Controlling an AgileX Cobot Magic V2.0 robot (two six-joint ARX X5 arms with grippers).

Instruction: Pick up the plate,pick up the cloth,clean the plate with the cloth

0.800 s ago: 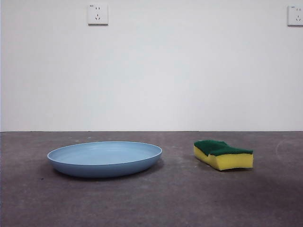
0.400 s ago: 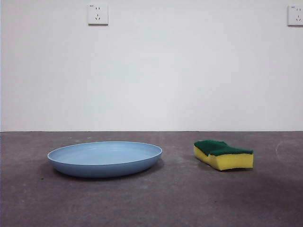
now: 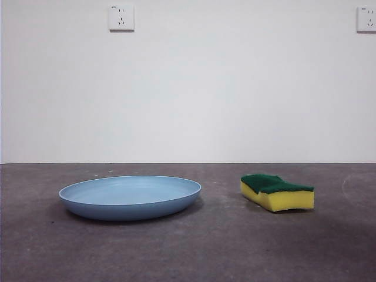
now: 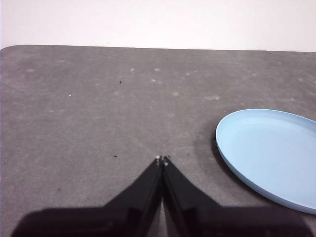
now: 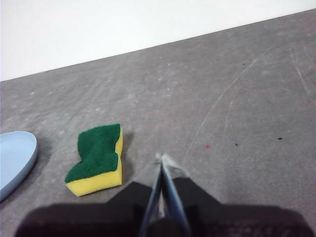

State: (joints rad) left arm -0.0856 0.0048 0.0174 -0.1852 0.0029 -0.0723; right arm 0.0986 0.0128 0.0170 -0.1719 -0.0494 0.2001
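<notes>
No movement since before: both grippers' fingers (image 4: 157, 174) pressed together, empty, above table (image 4: 89, 108), plate (image 3: 130, 197) and sponge (image 3: 277, 191) untouched.

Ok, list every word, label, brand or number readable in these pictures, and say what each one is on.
No text can be read in any view.
Left wall socket: a tiny dark mark at its top corner, too small to read.
Right wall socket: a similar tiny mark, too small to read.
Plate: no lettering visible.
Sponge: no lettering visible.
Table: only scuffs and specks.
</notes>
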